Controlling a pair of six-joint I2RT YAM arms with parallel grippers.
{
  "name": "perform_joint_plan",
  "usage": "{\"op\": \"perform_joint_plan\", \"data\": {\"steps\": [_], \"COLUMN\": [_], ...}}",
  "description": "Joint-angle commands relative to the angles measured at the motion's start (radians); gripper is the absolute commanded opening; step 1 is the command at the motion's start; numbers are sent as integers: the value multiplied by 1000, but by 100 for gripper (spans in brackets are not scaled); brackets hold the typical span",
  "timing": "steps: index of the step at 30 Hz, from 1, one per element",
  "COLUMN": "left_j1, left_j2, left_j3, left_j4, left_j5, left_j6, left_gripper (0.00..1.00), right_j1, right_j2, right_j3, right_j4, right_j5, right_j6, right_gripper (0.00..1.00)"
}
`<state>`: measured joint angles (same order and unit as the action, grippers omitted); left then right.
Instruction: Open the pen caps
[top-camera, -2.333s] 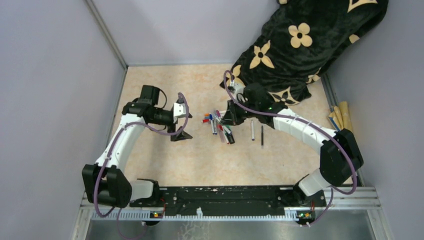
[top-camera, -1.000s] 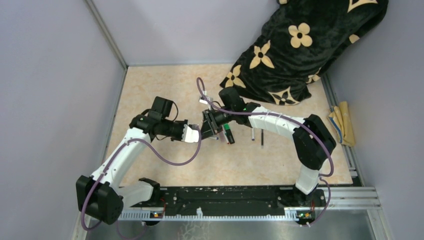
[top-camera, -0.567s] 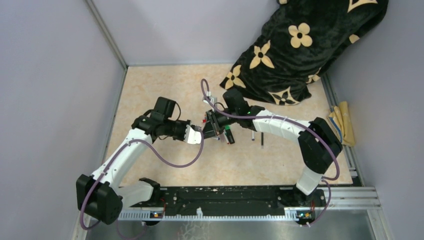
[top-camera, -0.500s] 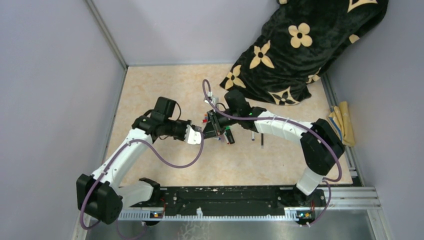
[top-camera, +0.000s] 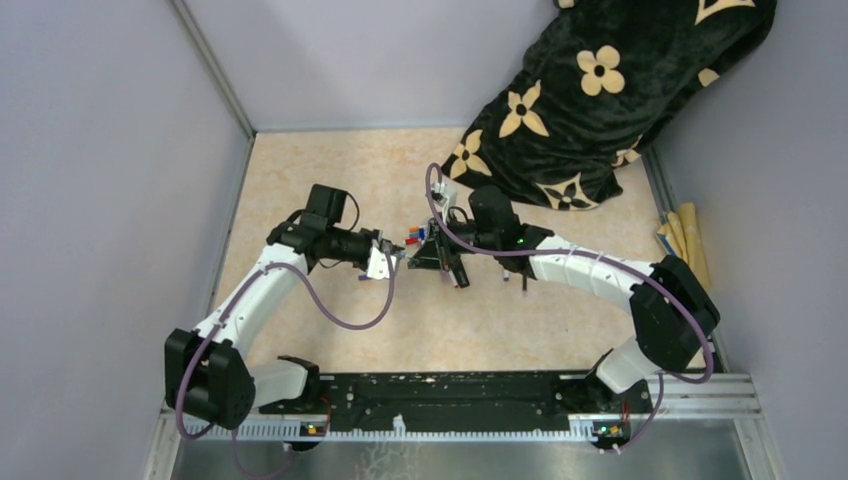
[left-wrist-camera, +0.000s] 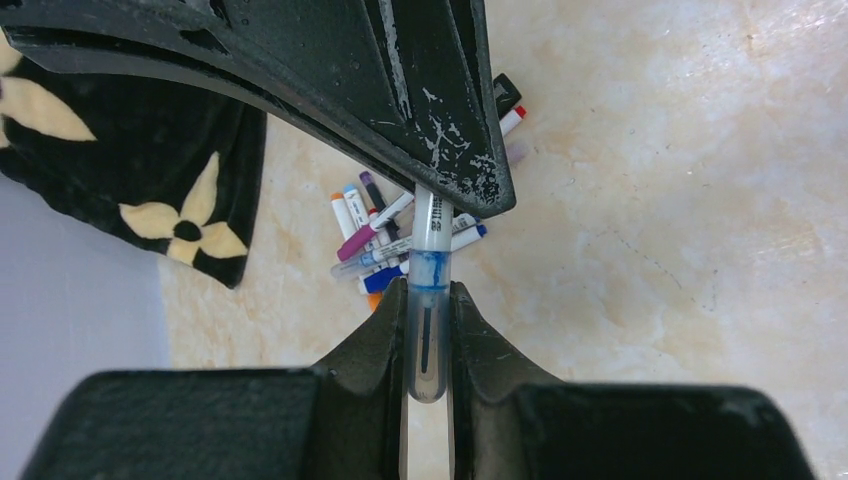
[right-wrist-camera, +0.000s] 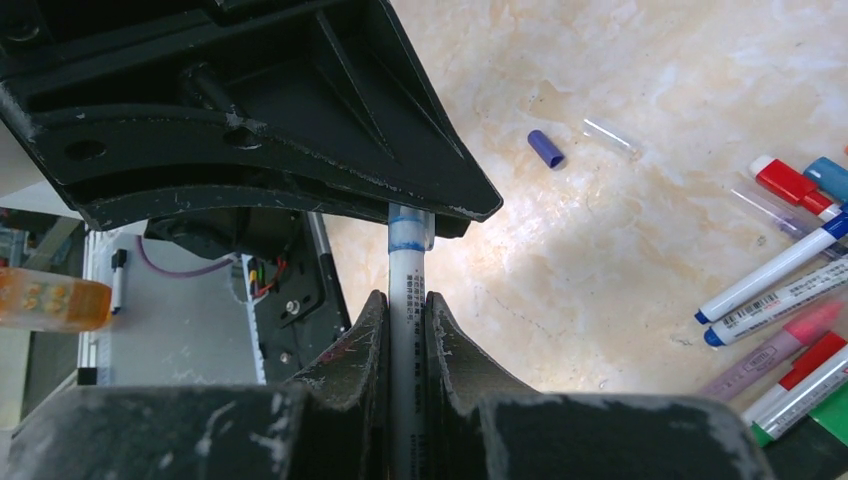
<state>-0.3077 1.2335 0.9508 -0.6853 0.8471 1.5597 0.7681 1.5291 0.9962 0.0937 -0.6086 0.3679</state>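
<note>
One white pen (left-wrist-camera: 431, 215) hangs level above the table between my two grippers. My left gripper (left-wrist-camera: 430, 295) is shut on its cap (left-wrist-camera: 428, 345), a clear cap stained blue at the mouth, with the dark tip showing inside it. My right gripper (right-wrist-camera: 406, 305) is shut on the white barrel (right-wrist-camera: 407, 275), nose to nose with the left gripper (top-camera: 388, 262). The other pens (top-camera: 445, 258) lie in a heap under the right gripper (top-camera: 418, 258). A loose purple-blue cap (right-wrist-camera: 545, 148) and a clear one (right-wrist-camera: 610, 135) lie on the table.
A black blanket with cream flowers (top-camera: 600, 90) fills the back right corner. A grey pen (top-camera: 505, 262) and a thin dark stick (top-camera: 524, 272) lie right of the heap. A yellow cloth (top-camera: 680, 235) rests by the right wall. Grey walls close three sides.
Two seconds ago the grippers were apart. They have come together on one pen. In the last second the right arm's elbow swung out to the right and its wrist turned.
</note>
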Motion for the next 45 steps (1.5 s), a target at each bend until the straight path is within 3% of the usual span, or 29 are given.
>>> {"op": "perform_joint_plan", "data": {"steps": [1, 26, 28, 30, 31, 33, 34, 37, 40, 45], "left_j1": [201, 394, 398, 397, 393, 360, 333, 139, 1, -38], "left_j2": [-14, -6, -7, -14, -20, -53, -79, -160, -200, -171], "left_j3": [-28, -30, -12, 26, 49, 78, 81, 54, 7, 10], "left_j4": [14, 5, -24, -106, -160, -250, -271, -274, -239, -257], "left_j5": [-478, -539, -493, -361, -277, -109, -48, -10, -55, -48], "left_j6": [41, 233, 215, 201, 196, 139, 106, -22, -112, -157], "left_gripper": [0, 0, 0, 0, 8, 62, 73, 88, 92, 92], "right_j1": [-70, -70, -70, -71, -71, -70, -68, -43, 0, 44], "right_j2": [-109, -281, -301, -300, -290, -257, -240, -162, -75, 33], "right_j3": [-57, -141, -154, -152, -140, -113, -98, -29, 62, 179], "right_j4": [-409, -527, -517, -489, -475, -418, -384, -312, -277, -229], "right_j5": [-73, 5, 7, 0, -4, -30, -39, -47, -52, -73], "right_j6": [-67, -63, -48, -34, -28, -4, 13, 49, 67, 98], "right_gripper": [0, 0, 0, 0, 0, 0, 0, 0, 0, 0]}}
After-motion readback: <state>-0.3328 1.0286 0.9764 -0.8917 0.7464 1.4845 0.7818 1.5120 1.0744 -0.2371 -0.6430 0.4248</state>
